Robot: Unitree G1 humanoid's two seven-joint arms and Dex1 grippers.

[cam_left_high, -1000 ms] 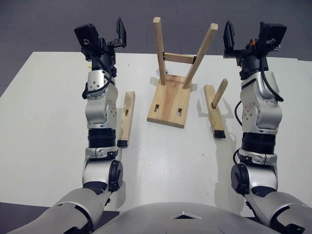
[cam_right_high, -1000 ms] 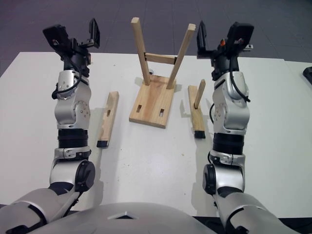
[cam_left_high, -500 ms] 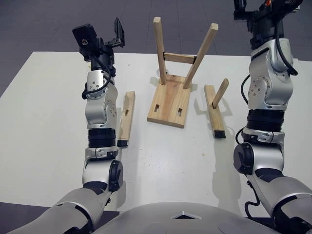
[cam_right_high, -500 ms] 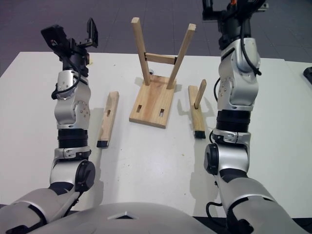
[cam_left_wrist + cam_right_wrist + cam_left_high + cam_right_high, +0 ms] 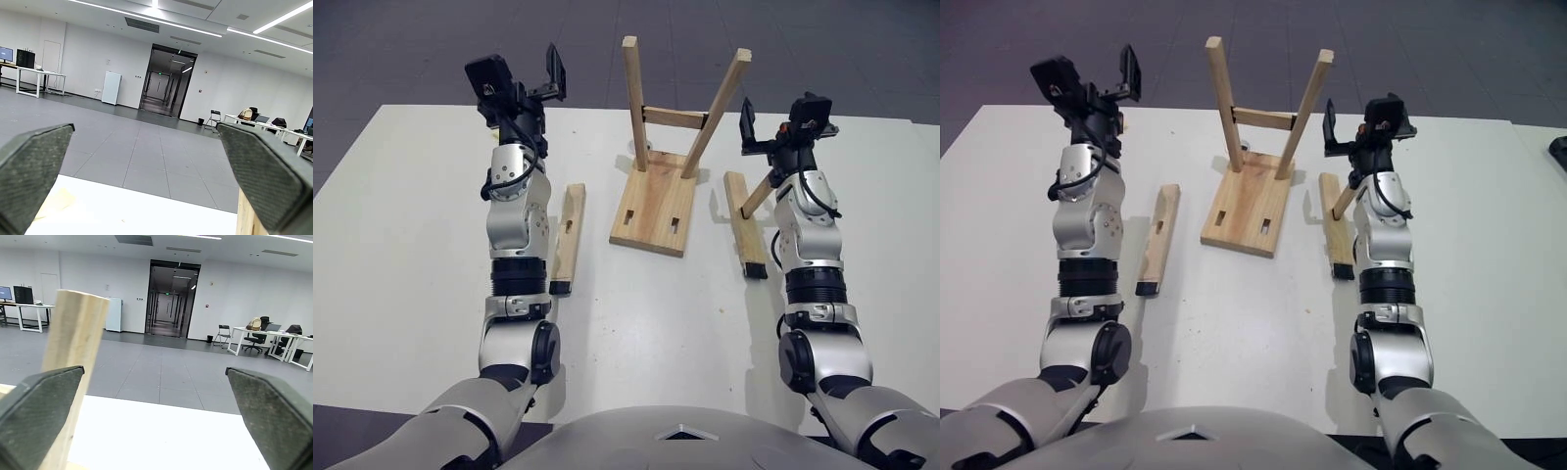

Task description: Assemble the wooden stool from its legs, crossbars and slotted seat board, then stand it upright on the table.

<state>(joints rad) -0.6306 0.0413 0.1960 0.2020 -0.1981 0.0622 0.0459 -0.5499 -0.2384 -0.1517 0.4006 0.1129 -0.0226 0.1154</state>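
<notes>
left gripper point(image 5: 146, 164) spread wide, empty, past the loose leg point(image 5: 568, 235). right gripper point(image 5: 156, 406) wide open, empty, over the leg with crossbar point(image 5: 745, 227). seat board point(image 5: 653, 204) between.

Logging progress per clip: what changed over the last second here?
The right arm rose high, then came down closer in, beside the leg with a crossbar, jaws open, holding nothing. Left arm, seat board and the other loose leg stayed put.
</notes>
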